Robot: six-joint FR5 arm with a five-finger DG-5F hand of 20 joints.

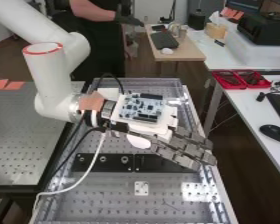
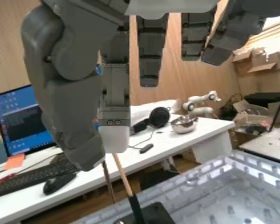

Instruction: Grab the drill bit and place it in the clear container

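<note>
High view: the robot hand (image 1: 180,149), bearing a circuit board (image 1: 142,107), extends above a perforated clear tray (image 1: 111,187), probably the destination container. Wrist view: a slender rod (image 2: 123,175), perhaps the drill bit, adjoins the robot hand; whether it is gripped cannot be told. Placement appears outstanding.

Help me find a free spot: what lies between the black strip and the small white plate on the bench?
In the high view, the bench's grey surface lies bare between the black strip and the white plate.
</note>
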